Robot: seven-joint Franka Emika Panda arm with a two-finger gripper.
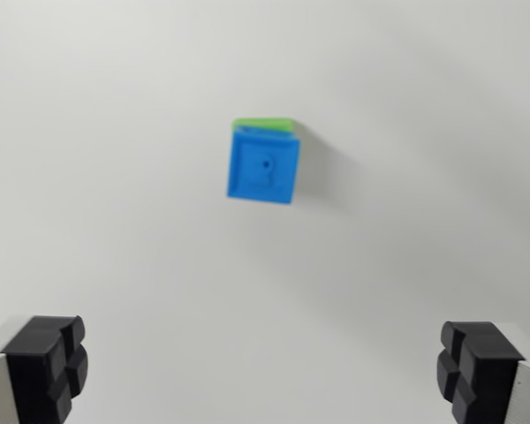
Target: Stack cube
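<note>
A blue cube with a small keyhole-shaped mark on its top sits on a green cube, of which only a thin strip shows along the blue cube's far edge. Both lie on a white surface, in the upper middle of the wrist view. My gripper hangs well above them and stands open, with nothing between its black fingertips at the lower corners of the view. The stack lies ahead of the gap between the fingers.
The white surface fills the whole view. A soft shadow falls to the wrist view's right of the stack.
</note>
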